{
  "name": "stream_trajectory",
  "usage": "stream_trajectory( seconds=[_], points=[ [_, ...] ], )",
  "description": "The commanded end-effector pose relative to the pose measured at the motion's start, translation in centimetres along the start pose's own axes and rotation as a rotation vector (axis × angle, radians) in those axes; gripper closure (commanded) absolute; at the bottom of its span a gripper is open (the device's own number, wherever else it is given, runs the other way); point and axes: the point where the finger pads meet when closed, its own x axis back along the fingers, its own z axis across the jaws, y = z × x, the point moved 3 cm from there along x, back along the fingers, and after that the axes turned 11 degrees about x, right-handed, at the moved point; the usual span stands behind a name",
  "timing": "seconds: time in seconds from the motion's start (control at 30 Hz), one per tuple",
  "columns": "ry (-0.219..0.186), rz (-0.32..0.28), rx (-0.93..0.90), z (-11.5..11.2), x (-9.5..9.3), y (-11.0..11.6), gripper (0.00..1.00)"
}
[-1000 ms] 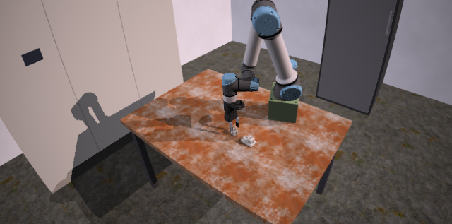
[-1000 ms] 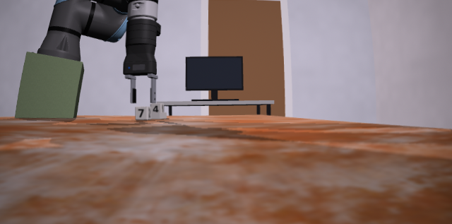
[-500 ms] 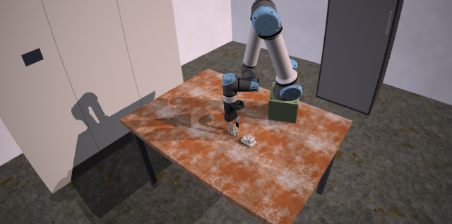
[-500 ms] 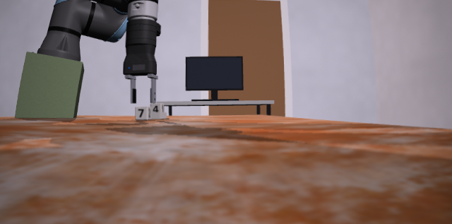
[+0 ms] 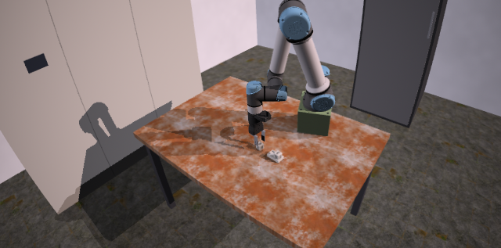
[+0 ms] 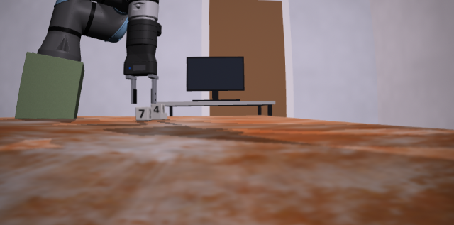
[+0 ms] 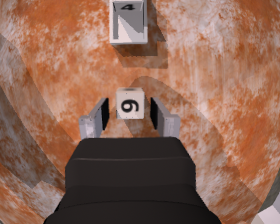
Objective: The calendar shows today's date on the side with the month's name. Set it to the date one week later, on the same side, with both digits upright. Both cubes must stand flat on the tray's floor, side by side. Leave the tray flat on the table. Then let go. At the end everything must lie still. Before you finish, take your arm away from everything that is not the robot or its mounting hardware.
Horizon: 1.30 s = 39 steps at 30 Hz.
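The table (image 5: pixel 305 185) (image 6: pixel 227 172) (image 7: pixel 216 65) has a rectangular top mottled rusty orange and whitish grey, on dark straight legs. Right of centre in the top view, a green box-shaped pedestal (image 5: pixel 314 124) (image 6: pixel 47 86) stands on it. Near the middle lie a small white cube with black digits (image 5: pixel 259 146) (image 6: pixel 142 113) (image 7: pixel 130 104) and, apart from it, a small white open tray (image 5: pixel 275 159) (image 7: pixel 128 42).

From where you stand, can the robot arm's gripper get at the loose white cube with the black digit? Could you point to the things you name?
Probably yes: the black two-finger gripper (image 5: pixel 259 137) (image 6: pixel 144 101) (image 7: pixel 129 107) is open above the white cube (image 5: pixel 259 145) (image 6: pixel 142 113) (image 7: pixel 130 104), and nothing visibly blocks either side.
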Motion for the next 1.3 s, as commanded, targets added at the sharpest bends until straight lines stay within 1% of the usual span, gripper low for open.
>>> stream_trajectory(
  seconds=[0.0,0.33,0.6,0.67,0.97,1.27],
  points=[
    [0.001,-0.001,0.000,0.0,0.0,0.0,0.10],
    [0.001,-0.001,0.000,0.0,-0.1,0.0,0.10],
    [0.001,-0.001,0.000,0.0,-1.3,0.0,0.10],
    [0.001,-0.001,0.000,0.0,-1.3,0.0,0.10],
    [0.001,-0.001,0.000,0.0,-2.7,0.0,0.10],
    [0.001,-0.001,0.000,0.0,-3.0,0.0,0.10]
  ],
)
